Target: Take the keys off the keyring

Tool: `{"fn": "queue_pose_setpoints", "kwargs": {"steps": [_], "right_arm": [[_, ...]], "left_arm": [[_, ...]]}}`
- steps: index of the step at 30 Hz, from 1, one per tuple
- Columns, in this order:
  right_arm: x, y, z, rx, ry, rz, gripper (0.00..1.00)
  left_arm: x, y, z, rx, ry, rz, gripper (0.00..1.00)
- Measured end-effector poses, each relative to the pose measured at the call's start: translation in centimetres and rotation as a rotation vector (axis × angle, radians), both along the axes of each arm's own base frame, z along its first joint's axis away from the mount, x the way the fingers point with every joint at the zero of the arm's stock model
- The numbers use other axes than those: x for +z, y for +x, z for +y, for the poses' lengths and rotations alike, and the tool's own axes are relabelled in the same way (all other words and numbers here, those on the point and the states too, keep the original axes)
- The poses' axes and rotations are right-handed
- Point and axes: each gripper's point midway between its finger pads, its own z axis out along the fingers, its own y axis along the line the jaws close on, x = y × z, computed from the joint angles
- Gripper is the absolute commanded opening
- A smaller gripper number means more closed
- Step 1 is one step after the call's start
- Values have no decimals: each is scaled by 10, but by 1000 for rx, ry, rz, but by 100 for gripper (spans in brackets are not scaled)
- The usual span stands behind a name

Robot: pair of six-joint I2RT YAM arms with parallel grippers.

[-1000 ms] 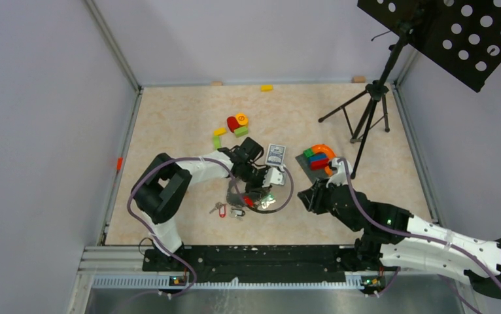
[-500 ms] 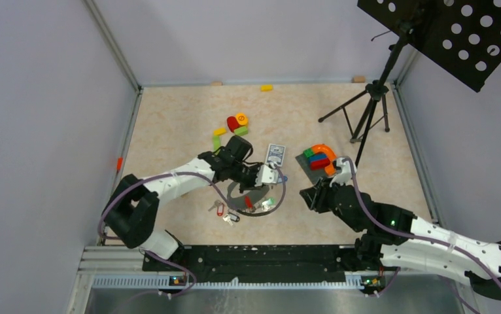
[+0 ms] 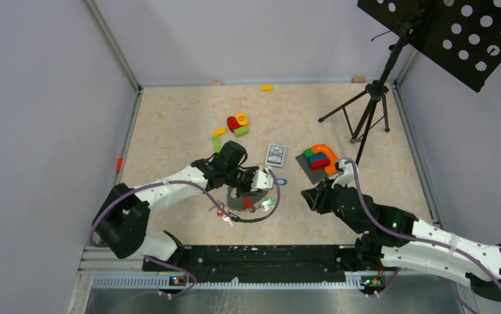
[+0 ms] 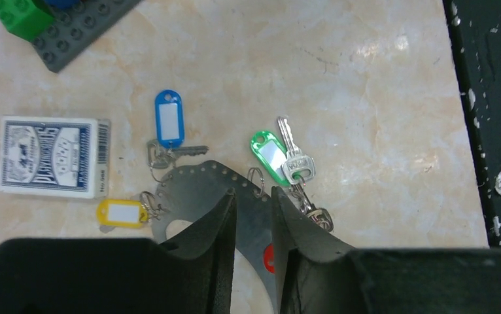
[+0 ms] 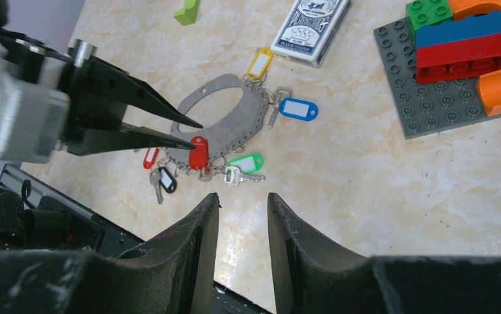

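The keyring (image 4: 195, 186) is a flat grey metal loop with holes along its rim, lying on the table (image 3: 169, 131). Keys hang from it with blue (image 4: 169, 118), green (image 4: 267, 156), yellow (image 4: 123, 212) and red (image 5: 198, 151) tags. A black-tagged key (image 5: 166, 178) lies by its near edge. My left gripper (image 4: 251, 191) is slightly open above the ring's band next to the red tag, as the right wrist view (image 5: 195, 133) shows. My right gripper (image 5: 242, 196) is open and empty, hovering to the right of the ring (image 3: 276, 199).
A playing-card box (image 3: 275, 155) lies just beyond the ring. A grey baseplate (image 5: 431, 98) with coloured blocks and an orange arch sits to the right. Loose blocks (image 3: 237, 123) lie further back. A music-stand tripod (image 3: 365, 111) stands at the back right. The table's black front rail (image 4: 490, 131) is close.
My left arm has raised its gripper, leaving the keyring and its keys about where they were. My right gripper has drifted slightly nearer.
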Motion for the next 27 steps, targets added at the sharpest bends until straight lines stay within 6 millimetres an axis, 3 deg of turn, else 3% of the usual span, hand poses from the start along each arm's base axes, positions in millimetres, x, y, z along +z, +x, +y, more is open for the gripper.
{"fn": "queue_pose_setpoints", "kwargs": {"steps": [7, 10, 17, 27], "right_arm": [[0, 0, 0, 0, 2, -1, 33], [0, 0, 0, 0, 2, -1, 33], [0, 0, 0, 0, 1, 0, 33], [0, 0, 0, 0, -1, 0, 33]], "left_arm": [[-46, 4, 7, -16, 124, 44, 33], [-57, 9, 8, -15, 157, 39, 43], [-67, 20, 5, -16, 185, 21, 43], [-72, 20, 2, -27, 183, 26, 41]]}}
